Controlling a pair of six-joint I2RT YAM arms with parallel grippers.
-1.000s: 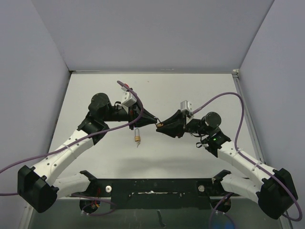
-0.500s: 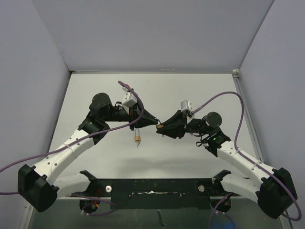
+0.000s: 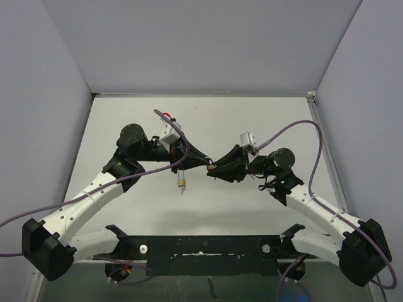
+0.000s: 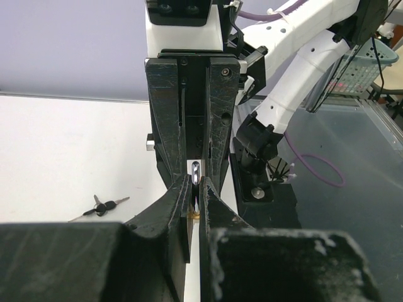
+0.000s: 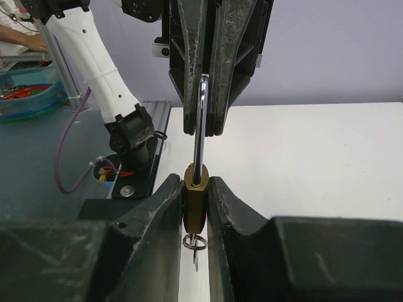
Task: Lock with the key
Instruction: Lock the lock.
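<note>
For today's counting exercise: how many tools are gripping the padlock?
2. The left tool pinches the padlock's steel loop; the right tool clamps its brass body. No others visible.

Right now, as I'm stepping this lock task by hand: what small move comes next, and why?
Probably ease the grippers together, pressing the shackle into the padlock body: the right gripper clamps that body, the left gripper pinches the shackle, which looks drawn out.

Above the tabletop, the padlock sits between the left end effector, on its shackle, and the right end effector, around its body. What may be keys lie on the tabletop to its right.
</note>
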